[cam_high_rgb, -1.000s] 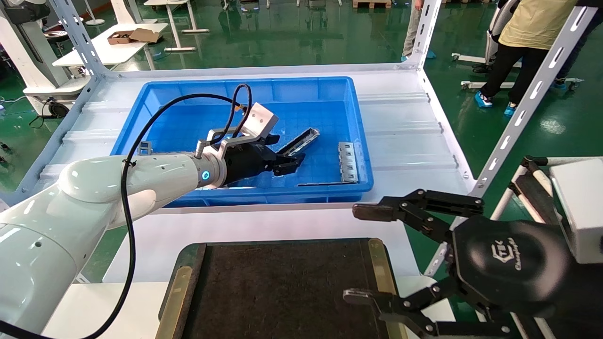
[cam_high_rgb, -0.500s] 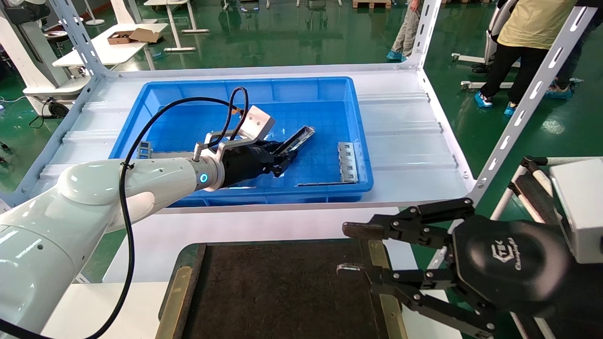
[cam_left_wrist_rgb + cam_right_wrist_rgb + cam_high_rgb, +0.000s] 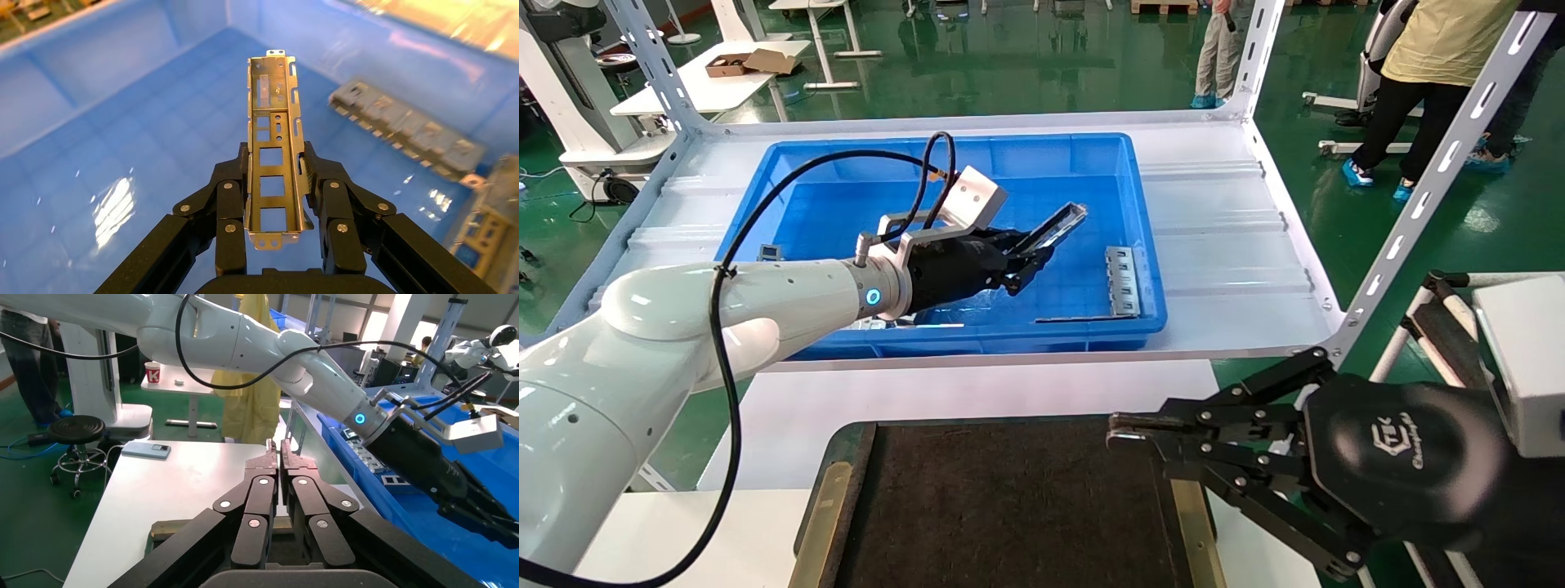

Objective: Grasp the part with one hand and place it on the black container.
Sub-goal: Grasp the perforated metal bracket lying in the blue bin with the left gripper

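green glossy factory floor surrounds a white worktop (image 3: 977, 392) framed by perforated uprights; on it sits a blue bin (image 3: 1148, 269), and nearer the robot the black container (image 3: 1009, 506) with brass-coloured strips on two sides.

part (image 3: 1054, 229): a long narrow grey channel held above the bin floor. its long axis runs on from the left end effector (image 3: 1030, 260), the free end pointing away from the robot toward the bin's far right and tilted upward.

left end effector: fingers (image 3: 229, 205) closed on the part's two side walls near its nearer end, clamping it across its width.

right end effector (image 3: 1120, 429): hovers over the right edge of the black container, fingertips pressed together and holding nothing.

differences between views: the left wrist view shows the part's (image 3: 274, 153) inner face, with a row of square cutouts and smaller slots, and the finger pads against its walls, none of which the head view resolves. it also shows a ladder-like strip (image 3: 407, 131) lying on the bin floor beside the part. the right wrist view shows the right fingertips (image 3: 270, 458) meeting, and the left arm (image 3: 263, 346) reaching into the bin. the head view alone shows both end effectors relative to the black container.
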